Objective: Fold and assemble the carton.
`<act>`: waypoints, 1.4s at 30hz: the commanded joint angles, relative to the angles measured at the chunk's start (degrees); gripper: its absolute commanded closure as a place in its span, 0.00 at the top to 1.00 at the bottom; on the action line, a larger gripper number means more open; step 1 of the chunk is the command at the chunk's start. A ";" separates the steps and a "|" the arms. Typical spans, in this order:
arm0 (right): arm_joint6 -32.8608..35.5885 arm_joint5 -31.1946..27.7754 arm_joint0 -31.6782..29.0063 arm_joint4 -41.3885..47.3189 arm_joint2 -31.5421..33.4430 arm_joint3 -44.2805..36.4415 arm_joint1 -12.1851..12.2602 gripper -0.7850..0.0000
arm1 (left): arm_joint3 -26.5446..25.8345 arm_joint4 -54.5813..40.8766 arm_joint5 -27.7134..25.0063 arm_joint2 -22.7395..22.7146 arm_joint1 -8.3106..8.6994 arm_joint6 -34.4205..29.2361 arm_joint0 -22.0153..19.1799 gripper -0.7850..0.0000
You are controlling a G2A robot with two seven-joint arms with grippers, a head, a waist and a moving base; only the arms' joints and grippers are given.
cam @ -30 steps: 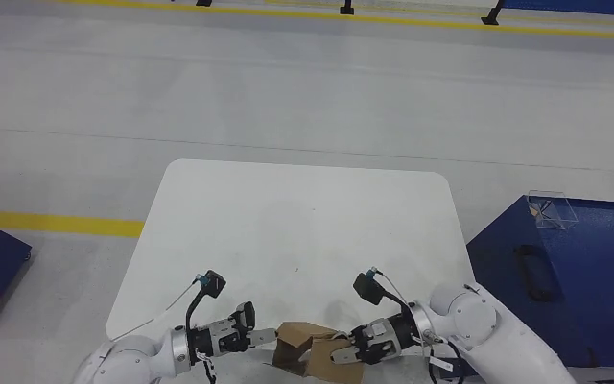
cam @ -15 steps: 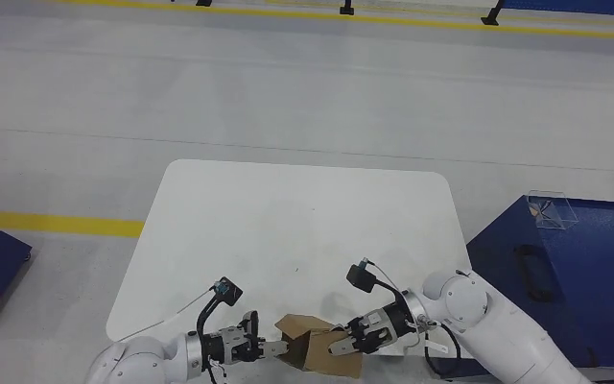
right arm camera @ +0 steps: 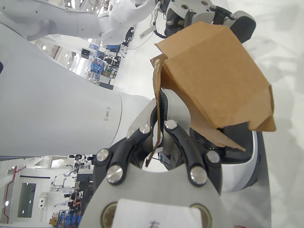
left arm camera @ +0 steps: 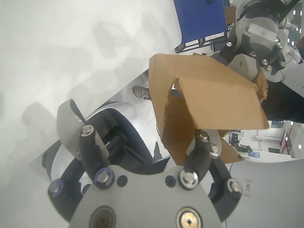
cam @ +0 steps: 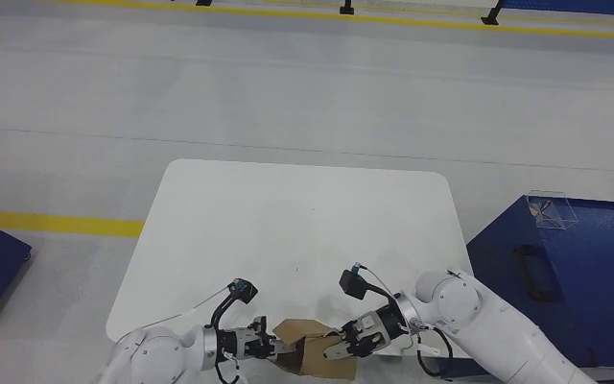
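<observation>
1. The carton [cam: 309, 348], half-folded brown card, hangs at the near edge of the table [cam: 297, 221], between the two arms.
2. The right gripper [right arm camera: 158, 112] is pinched tight on one thin flap of it.
3. The left gripper [left arm camera: 139, 125] is spread wide and grips nothing. One finger [left arm camera: 204, 141] lies against a flap and the other is well clear.
4. Off to the right stands a blue cabinet [cam: 537, 278] with a clear box [cam: 550, 208] on top.

One carton [cam: 312, 360]; one white table [cam: 288, 221]; one clear box [cam: 550, 208]; one left gripper [cam: 273, 348], one right gripper [cam: 333, 350].
</observation>
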 commanded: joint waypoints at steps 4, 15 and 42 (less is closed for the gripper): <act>-0.71 -0.71 1.09 0.07 -1.33 0.37 0.19 0.00 | 1.61 -0.79 1.05 2.27 -0.23 -0.04 -2.34 0.50; -2.37 -2.37 3.34 -1.26 -2.76 2.40 0.76 0.82 | 4.38 -1.72 3.13 5.35 -0.45 -0.78 -6.17 0.00; -29.42 -13.08 -7.39 -25.23 18.74 -0.10 5.82 1.00 | 10.70 -27.29 9.63 3.25 -1.44 2.29 -9.31 0.00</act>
